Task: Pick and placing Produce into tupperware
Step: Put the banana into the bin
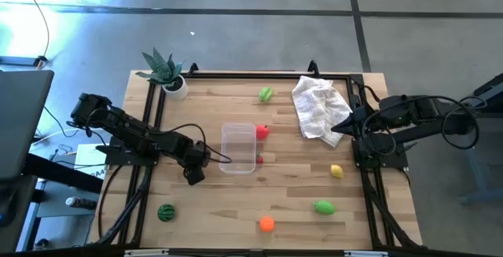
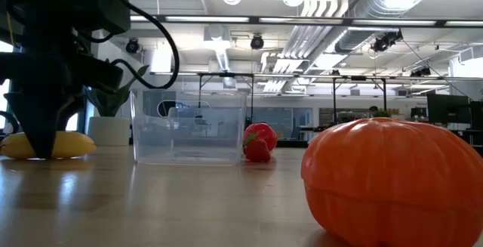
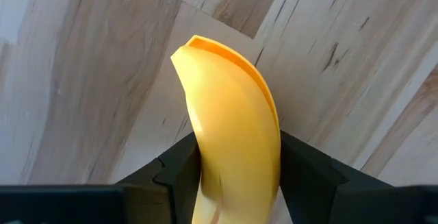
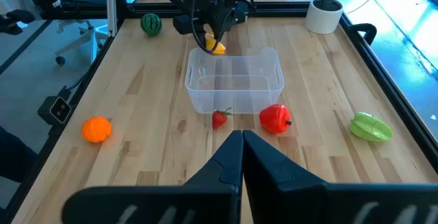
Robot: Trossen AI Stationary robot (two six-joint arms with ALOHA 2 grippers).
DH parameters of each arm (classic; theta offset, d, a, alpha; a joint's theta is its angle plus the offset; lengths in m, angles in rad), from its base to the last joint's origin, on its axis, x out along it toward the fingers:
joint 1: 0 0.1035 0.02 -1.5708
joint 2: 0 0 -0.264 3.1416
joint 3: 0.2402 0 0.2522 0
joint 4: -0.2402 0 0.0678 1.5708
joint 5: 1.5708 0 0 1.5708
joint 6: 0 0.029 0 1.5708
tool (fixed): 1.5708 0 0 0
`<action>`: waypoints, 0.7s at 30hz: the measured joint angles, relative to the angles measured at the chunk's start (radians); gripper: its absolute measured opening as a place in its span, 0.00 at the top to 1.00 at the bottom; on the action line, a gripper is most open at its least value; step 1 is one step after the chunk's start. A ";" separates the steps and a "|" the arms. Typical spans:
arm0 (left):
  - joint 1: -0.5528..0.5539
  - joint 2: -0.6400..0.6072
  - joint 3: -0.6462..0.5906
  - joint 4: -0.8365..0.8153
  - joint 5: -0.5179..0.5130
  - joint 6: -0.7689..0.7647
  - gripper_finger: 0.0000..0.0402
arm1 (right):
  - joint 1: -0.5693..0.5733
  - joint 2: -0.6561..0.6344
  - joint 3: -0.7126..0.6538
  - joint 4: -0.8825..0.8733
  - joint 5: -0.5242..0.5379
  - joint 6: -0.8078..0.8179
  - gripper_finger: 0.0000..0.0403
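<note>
The yellow banana (image 3: 233, 128) lies on the wood table just left of the clear tupperware (image 1: 238, 148), which is empty. My left gripper (image 1: 195, 172) stands over the banana, pointing down, shut on it. Low view: banana (image 2: 72, 145) resting on the tabletop under that gripper (image 2: 41, 141). My right gripper (image 4: 241, 148) is shut and waits at the table's right edge (image 1: 351, 123), touching nothing. A red fruit (image 1: 262, 131) and a small strawberry (image 1: 259, 159) lie against the tub's right side. My left gripper pinches the banana between its two fingers, one dark finger (image 3: 174, 172) on each side of its body (image 3: 239, 162). The fingers come from above, pointing down, and lie across the banana. The banana's underside is on the table, with one tip (image 3: 195, 46) sticking out beyond the fingers.
Striped watermelon (image 1: 166, 212) near the left front; orange (image 1: 267, 224), a light green piece (image 1: 324, 207) and lemon (image 1: 336, 171) toward the near right. Another green piece (image 1: 266, 94) at the far side, a crumpled white cloth (image 1: 318, 108) at the far right, a potted plant (image 1: 167, 72) at the far left corner.
</note>
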 joint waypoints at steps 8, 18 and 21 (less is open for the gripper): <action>0.002 -0.040 0.080 -0.014 -0.017 0.108 0.59 | 0.000 0.000 0.000 0.000 0.000 0.000 1.00; 0.002 -0.110 0.348 -0.231 -0.097 0.259 0.59 | 0.000 0.000 0.000 -0.001 0.000 0.000 1.00; 0.021 -0.114 0.465 -0.250 -0.141 0.388 0.59 | 0.000 0.000 0.000 -0.001 0.000 0.000 1.00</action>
